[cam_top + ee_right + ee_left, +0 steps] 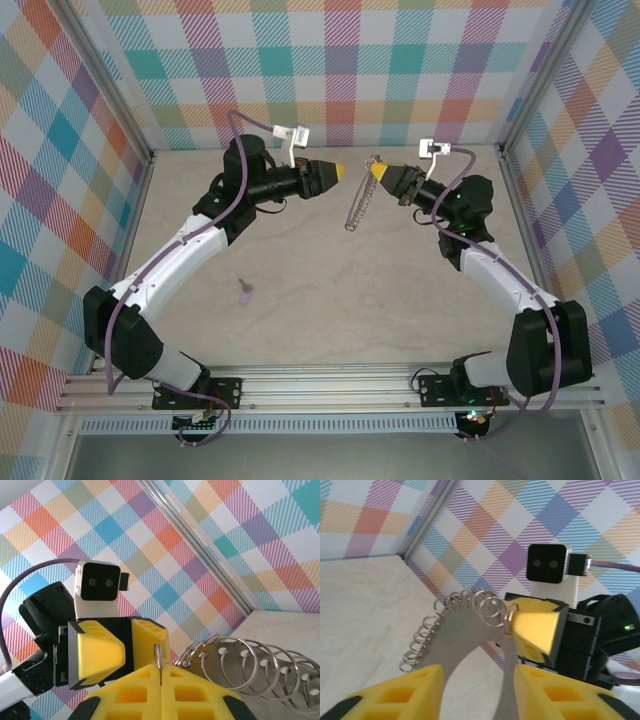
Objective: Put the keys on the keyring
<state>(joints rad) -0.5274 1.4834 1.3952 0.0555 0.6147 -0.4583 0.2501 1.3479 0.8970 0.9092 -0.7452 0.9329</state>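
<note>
Keyring (360, 200) hangs from right jaws; key (245, 291) on table (340, 310), away from walls (330, 80).

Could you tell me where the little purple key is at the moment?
In the top view the key lies on the table, left of centre beside the left arm, well apart from the chain.

"What's around the work area on your feed?"

"I see a pale, marble-veined tabletop (330, 310). Plaid panels in teal, orange, purple and yellow checks close it in: a back wall (330, 70), a left wall (45, 200) and a right wall (605, 200)."

"Any framing?"

"I see an aluminium post in the back left corner (103, 85), another in the back right corner (543, 85), and a grooved aluminium rail (330, 392) along the near edge."
</note>
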